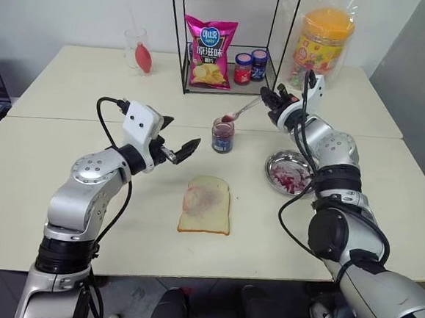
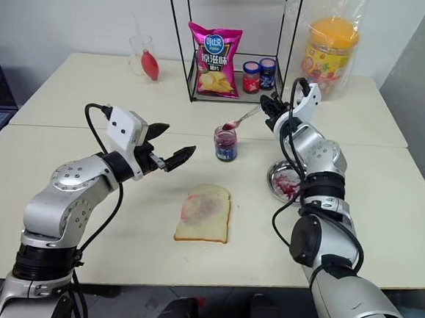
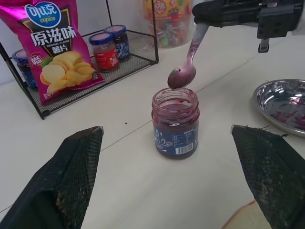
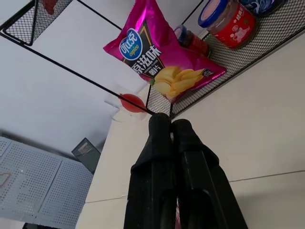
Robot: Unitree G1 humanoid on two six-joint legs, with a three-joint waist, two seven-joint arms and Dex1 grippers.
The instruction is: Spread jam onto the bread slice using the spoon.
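Note:
The bread slice point(image 1: 206, 204) lies flat on the table's front middle, with a pinkish smear in its centre. Behind it stands the small open glass jar of dark jam point(image 1: 223, 135). My right gripper point(image 1: 270, 102) is shut on the handle of the spoon point(image 1: 239, 114). The spoon's bowl point(image 3: 181, 76) is coated in jam and hangs just above the jar's mouth point(image 3: 175, 98). My left gripper point(image 1: 180, 133) is open and empty. It hovers level to the left of the jar and above the table, pointing toward the jar.
A round metal dish point(image 1: 289, 172) smeared with jam sits right of the jar, under my right forearm. At the back stands a wire rack point(image 1: 184, 68) holding a chips bag point(image 1: 208, 52) and several lidded jars point(image 1: 250, 68). A big candy jar point(image 1: 323, 46) is at back right, a glass point(image 1: 138, 50) at back left.

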